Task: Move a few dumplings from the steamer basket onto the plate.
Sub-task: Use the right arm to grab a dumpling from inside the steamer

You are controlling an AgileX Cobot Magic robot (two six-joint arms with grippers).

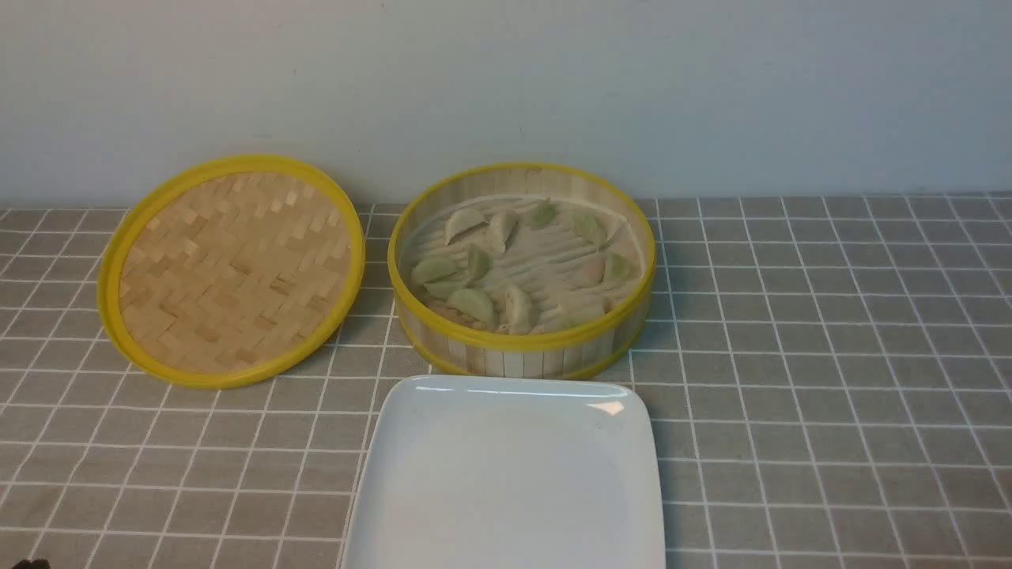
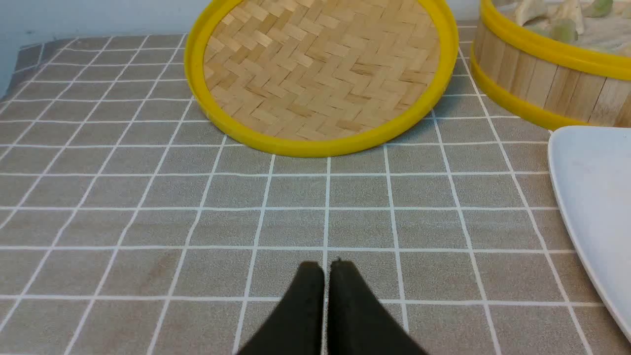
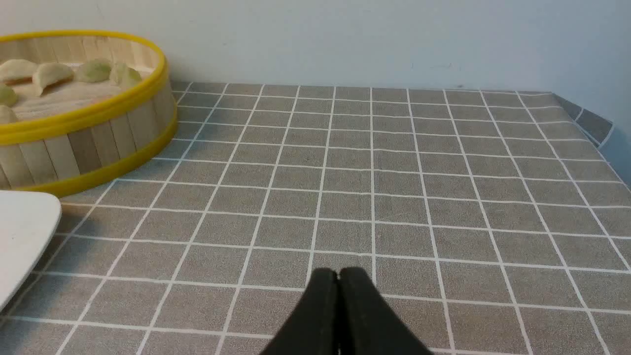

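the pale green and cream-white dumplings [image 1: 472, 304] lie scattered on the slatted floor of the bamboo steamer basket [image 1: 514, 341] — several bunched toward its near left side, others along the back and right. the white square plate [image 1: 506, 474] sits just in front of the basket, its bare surface showing no dumplings. to the left of the basket, the woven bamboo lid [image 1: 237, 273] shows its yellow rim, and the grid-patterned tablecloth [image 1: 791, 356] spreads beneath everything, up to the pale wall [image 1: 506, 87]. the left gripper [image 2: 327, 268] is closed, its tips together — the right gripper [image 3: 338, 276] is closed too, with nothing between its tips.
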